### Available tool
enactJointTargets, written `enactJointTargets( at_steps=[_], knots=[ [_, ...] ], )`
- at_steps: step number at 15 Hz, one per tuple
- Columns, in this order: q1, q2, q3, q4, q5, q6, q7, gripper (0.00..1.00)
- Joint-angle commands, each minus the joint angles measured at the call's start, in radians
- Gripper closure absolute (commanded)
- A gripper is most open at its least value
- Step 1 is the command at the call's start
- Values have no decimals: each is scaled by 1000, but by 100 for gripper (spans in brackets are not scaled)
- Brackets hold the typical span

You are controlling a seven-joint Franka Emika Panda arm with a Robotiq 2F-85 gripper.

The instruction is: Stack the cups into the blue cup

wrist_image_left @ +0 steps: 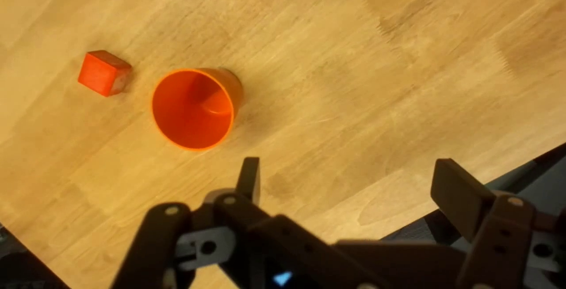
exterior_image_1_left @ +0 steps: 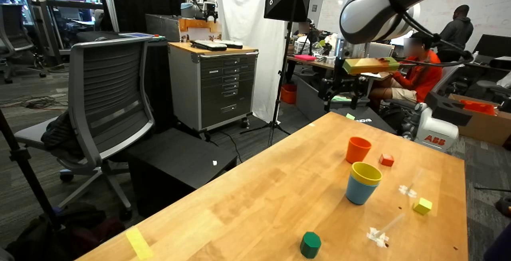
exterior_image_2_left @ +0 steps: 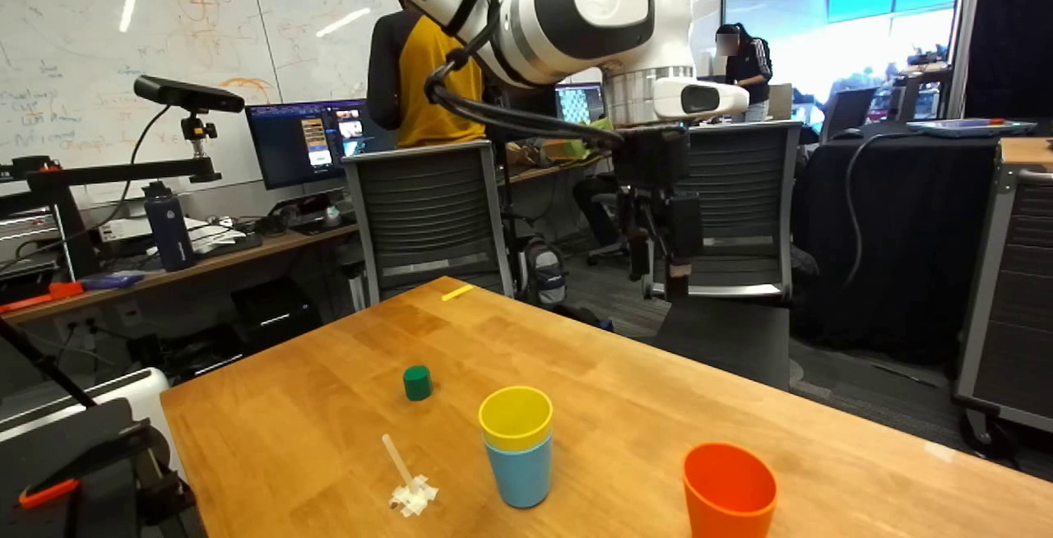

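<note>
Orange-red cup (wrist_image_left: 194,110), single: plastic, tapered, mouth up, upright on the wooden table (exterior_image_1_left: 247,209), near a small red block (wrist_image_left: 98,76) but not touching it; free of any contact with the gripper (wrist_image_left: 348,163). Jaws well apart, nothing between them; raised above the table, to one side of the cup in the wrist view. Destination: blue cup (exterior_image_1_left: 360,192), upright on the same table, with yellow cup (exterior_image_1_left: 366,174) already seated inside, rim and upper band exposed. Handling, by judgement: light, probably thin-walled; stiff enough to keep its round under a gentle pinch, perhaps with slight give at the rim; smooth, likely somewhat slick; hardly fragile, yet easy to tip or skid if nudged. Recommended hold: high on the outer wall, just below the rim, jaws on opposite sides, so as to leave the narrow lower part free to enter the yellow cup; some help against downward slip likely from the taper. Alternative, in case of too narrow a span for the full mouth: one jaw inside, one outside, over a single stretch of rim, at the risk of a tilted hang. Force: modest, to avoid squeezing the mouth out of round.
</note>
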Motion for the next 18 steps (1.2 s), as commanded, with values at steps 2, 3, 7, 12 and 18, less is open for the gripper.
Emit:
enactJointTargets(
  at_steps=[2,3,7,12,18],
  knots=[
    [7,44,-8,20,3,41,27,0],
    [7,55,-8,25,5,47,29,0],
    [4,95,-13,43,6,73,42,0],
    [-7,156,-22,64,8,107,39,0],
    [-40,257,-35,144,13,101,34,0]
  ],
)
